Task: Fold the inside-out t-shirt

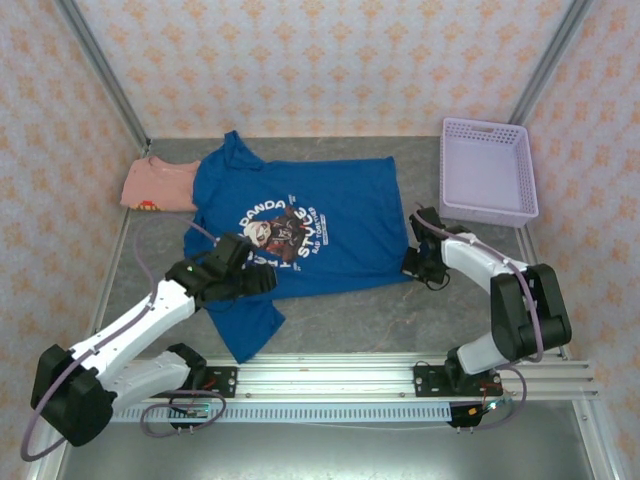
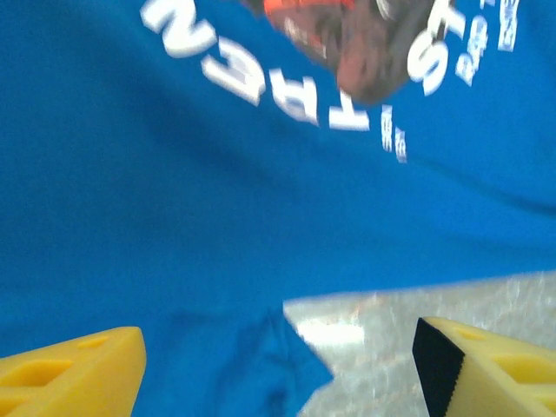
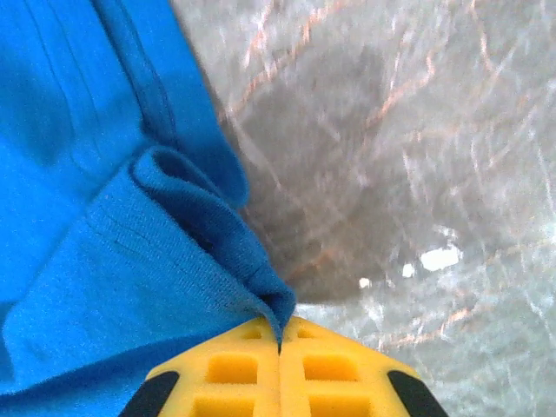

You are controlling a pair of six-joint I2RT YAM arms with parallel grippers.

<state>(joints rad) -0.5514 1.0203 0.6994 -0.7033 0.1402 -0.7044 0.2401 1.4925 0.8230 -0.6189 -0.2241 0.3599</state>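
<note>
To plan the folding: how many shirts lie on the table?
2. The royal-blue t-shirt lies spread at the centre; the salmon-pink shirt lies at the far left, against its sleeve. Others may hide beneath.

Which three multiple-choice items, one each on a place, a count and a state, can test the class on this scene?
1. Where is the basket? A. far right B. near left C. near centre
2. How many shirts are laid out? A. one B. two C. three
3. What is the right gripper doing? A. hanging open B. shut on the blue t-shirt's edge C. holding the basket
Key: 1 A, it sits at the far right; 2 B, the blue t-shirt and a pink shirt; 3 B, it pinches the cloth.
</note>
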